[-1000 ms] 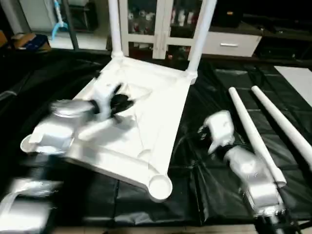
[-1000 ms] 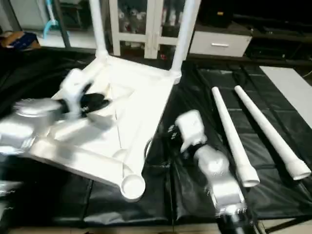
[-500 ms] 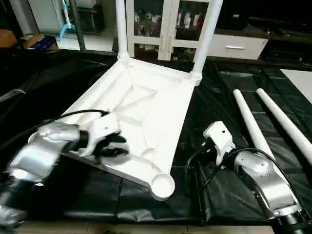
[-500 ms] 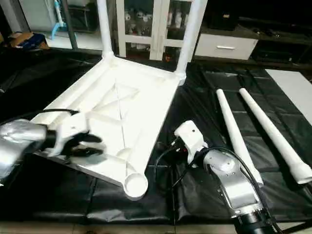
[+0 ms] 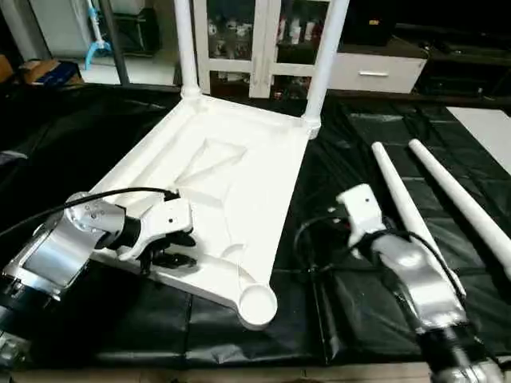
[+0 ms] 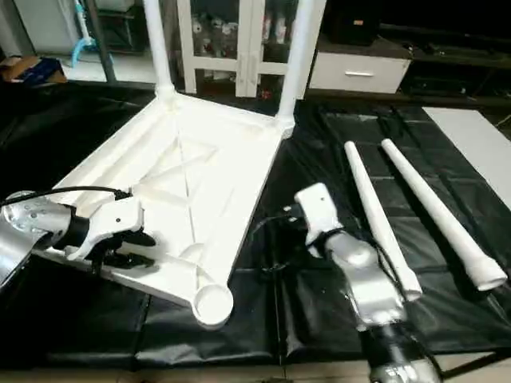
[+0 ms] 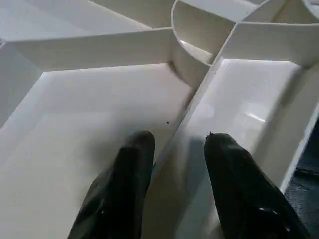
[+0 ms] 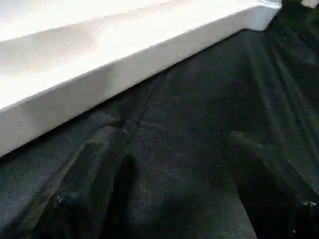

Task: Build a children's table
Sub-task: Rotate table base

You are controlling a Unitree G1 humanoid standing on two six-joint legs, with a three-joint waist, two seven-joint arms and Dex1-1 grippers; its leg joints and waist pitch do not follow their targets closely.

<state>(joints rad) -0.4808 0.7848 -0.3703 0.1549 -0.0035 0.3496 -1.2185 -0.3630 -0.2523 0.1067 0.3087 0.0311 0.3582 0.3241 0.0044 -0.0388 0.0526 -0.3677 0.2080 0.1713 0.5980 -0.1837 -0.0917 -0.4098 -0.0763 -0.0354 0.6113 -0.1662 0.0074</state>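
The children's table top (image 5: 231, 159) lies upside down on the black sheet, ribs facing up. Two white legs (image 5: 185, 48) (image 5: 326, 64) stand upright in its far corner sockets. The near corner socket (image 5: 257, 302) is empty. Two loose legs (image 5: 403, 207) (image 5: 463, 199) lie side by side on the sheet to the right. My left gripper (image 5: 180, 249) is at the top's near left edge, open, with its fingers (image 7: 132, 164) on either side of a rib. My right gripper (image 8: 179, 199) hovers open over the sheet just right of the top, holding nothing.
Black sheeting (image 5: 96, 136) covers the work surface. A white cabinet with glass doors (image 5: 263, 40) and a drawer unit (image 5: 375, 72) stand behind. A white board (image 5: 487, 128) lies at the far right. A black cable (image 5: 307, 239) loops beside my right wrist.
My left arm has drawn back from over the middle of the top to its near left edge, and its fingers have spread wider. The right gripper has stayed open near the same spot.
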